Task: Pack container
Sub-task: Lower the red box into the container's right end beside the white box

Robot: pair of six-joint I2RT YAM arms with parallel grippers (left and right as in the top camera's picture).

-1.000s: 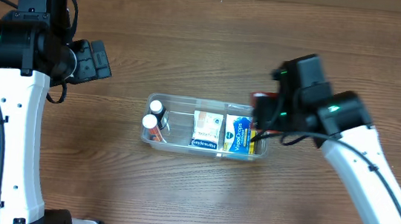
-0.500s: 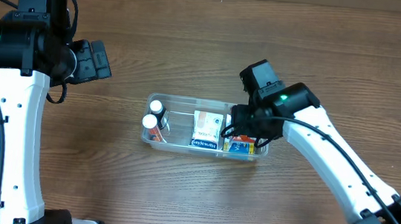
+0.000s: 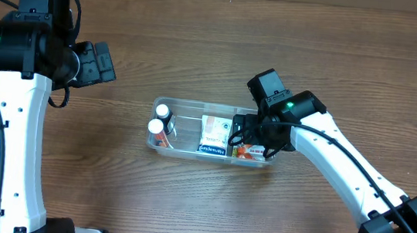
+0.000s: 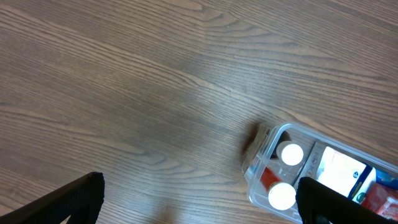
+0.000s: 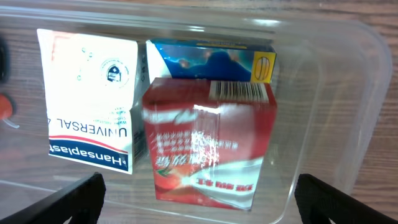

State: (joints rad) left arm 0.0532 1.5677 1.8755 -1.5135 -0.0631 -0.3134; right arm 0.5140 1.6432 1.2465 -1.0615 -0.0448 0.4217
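Swinging in from beyond the container's end a second ago, the right claw (image 5: pixel 199 186) had come over that same end of the clear container (image 3: pixel 194 103), and the red box (image 5: pixel 208 146) it had carried was now inside. That claw was released, its fingers (image 5: pixel 68 202) spread wide on either side with nothing touching them. Right beneath it lay the red box, resting over the blue box (image 5: pixel 208 62) and covering most of it, with only the blue box's end edge showing past it. Just to one side of the claw, touching the blue box, sat the white box (image 5: pixel 90 102), flat on the container floor. Farther off from the claw, at the container's opposite end, stood two white-capped bottles (image 3: pixel 160 119) close together. Over on the other side, the left claw (image 4: pixel 199 193) was also released, gaping open over bare desk (image 3: pixel 200 46) and holding nothing. The container lay ahead and off to one side of it, well apart, its bottle end nearest.
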